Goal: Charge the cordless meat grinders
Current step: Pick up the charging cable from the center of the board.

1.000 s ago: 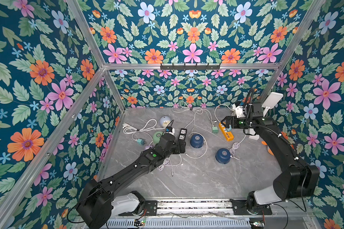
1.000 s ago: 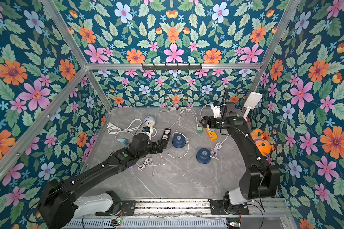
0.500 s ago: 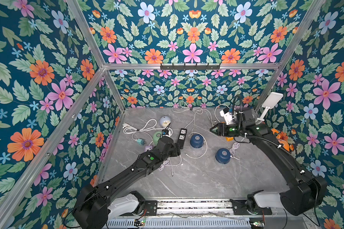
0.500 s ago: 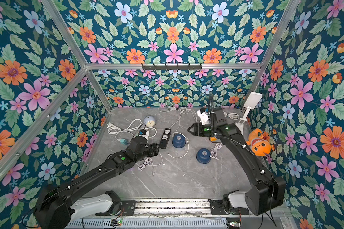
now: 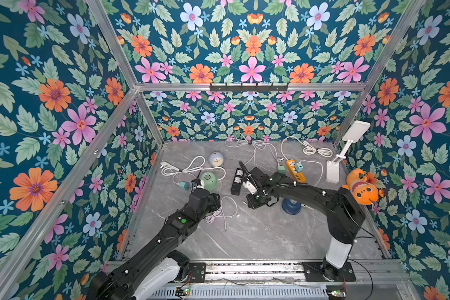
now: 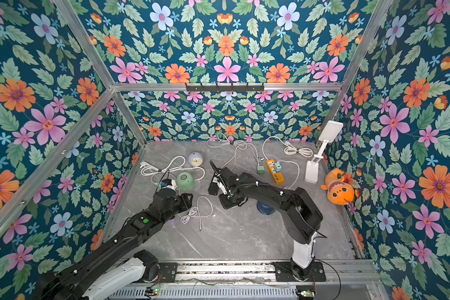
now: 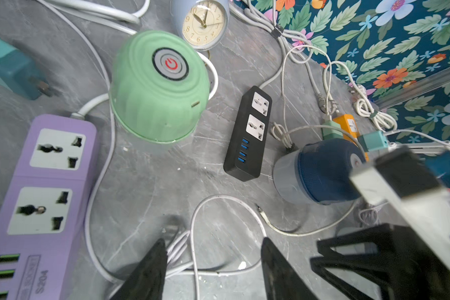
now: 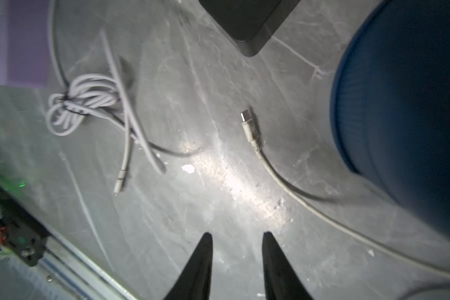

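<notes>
The grey worktop (image 5: 257, 239) is a tangle of leads. The mint green grinder (image 5: 209, 180) sits dome-up towards the left, just in front of the pale blue alarm clock (image 5: 216, 159), with a teal charger plug (image 5: 183, 185) beside it. One navy grinder (image 5: 291, 205) peeps out from under the right arm. The other navy grinder (image 7: 320, 176) is hidden by that arm in both top views and shows only in the wrist views, close to the end of the black power strip (image 5: 237, 179).

The left pincer (image 7: 213, 240) hangs low over a lilac cable (image 5: 218, 214), fingers spread with the cable running between them but not pinched. A purple power strip (image 7: 42, 187) lies close by. The right pincer (image 8: 237, 233) is spread a little over bare worktop, holding nothing; a white cable plug (image 8: 248, 124) lies just ahead of it, beside the navy grinder.

A second ago the right arm was reaching back by the orange power strip (image 5: 294, 170); it has since swung in to the middle. The left arm has drawn back from the black power strip.

The orange strip carries a small teal charger (image 5: 299, 166) (the white lamp (image 5: 333, 168) and an orange plush fish (image 5: 361, 188) stand off to the right).
</notes>
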Robot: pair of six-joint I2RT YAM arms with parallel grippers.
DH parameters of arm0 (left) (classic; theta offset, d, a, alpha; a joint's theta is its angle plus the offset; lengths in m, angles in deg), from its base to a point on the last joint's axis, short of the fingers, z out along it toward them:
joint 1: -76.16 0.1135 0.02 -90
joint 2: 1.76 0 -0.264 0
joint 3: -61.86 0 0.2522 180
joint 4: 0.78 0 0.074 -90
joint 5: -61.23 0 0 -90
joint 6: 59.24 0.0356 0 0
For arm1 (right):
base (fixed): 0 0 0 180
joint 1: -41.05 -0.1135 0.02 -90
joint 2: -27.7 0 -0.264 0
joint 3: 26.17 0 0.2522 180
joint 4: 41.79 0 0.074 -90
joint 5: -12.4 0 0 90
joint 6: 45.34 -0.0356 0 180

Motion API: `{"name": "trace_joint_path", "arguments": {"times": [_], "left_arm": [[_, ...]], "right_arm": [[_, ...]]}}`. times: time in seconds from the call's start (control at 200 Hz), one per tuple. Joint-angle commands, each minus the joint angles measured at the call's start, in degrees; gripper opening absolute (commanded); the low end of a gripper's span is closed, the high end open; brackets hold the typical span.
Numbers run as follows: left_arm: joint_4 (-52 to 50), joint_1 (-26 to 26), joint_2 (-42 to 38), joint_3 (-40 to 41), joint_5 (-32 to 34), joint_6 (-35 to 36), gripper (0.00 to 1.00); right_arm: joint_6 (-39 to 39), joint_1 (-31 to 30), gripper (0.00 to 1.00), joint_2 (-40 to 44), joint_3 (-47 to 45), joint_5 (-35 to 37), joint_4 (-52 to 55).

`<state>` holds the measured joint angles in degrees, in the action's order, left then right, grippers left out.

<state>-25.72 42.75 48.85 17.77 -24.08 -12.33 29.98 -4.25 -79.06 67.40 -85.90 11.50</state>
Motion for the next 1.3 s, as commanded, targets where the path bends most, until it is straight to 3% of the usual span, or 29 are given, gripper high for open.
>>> {"name": "trace_joint_path", "arguments": {"times": [0.0,0.31,0.62,0.725,0.84,1.045,1.295], "left_arm": [[-0.9,0.3,-1.0,0.9,-0.2,-0.9,0.59],[0.4,0.4,-0.7,1.7,-0.8,-1.1,0.6],[0.9,0.4,-0.2,1.9,-1.3,-1.0,0.6],[1.2,0.4,0.0,1.9,-1.5,-1.0,0.6],[1.4,0.4,0.3,1.7,-1.6,-0.7,0.6],[2.6,0.4,0.8,0.7,-2.8,0.1,0.59],[10.6,0.4,3.0,-1.8,-11.1,4.4,0.59]], "right_arm": [[2.7,-0.8,0.35,-4.0,3.4,2.7,0.7],[5.0,-0.8,0.33,-13.4,10.8,6.1,2.0],[5.4,-0.8,0.32,-17.0,12.0,6.0,1.8],[5.4,-0.8,0.28,-17.2,11.9,6.2,1.8],[5.3,-0.8,0.17,-15.3,11.8,6.4,1.9],[4.7,-0.8,0.1,-9.3,12.1,6.1,3.6],[3.7,-0.2,0.0,1.6,14.1,3.8,5.9]]}}
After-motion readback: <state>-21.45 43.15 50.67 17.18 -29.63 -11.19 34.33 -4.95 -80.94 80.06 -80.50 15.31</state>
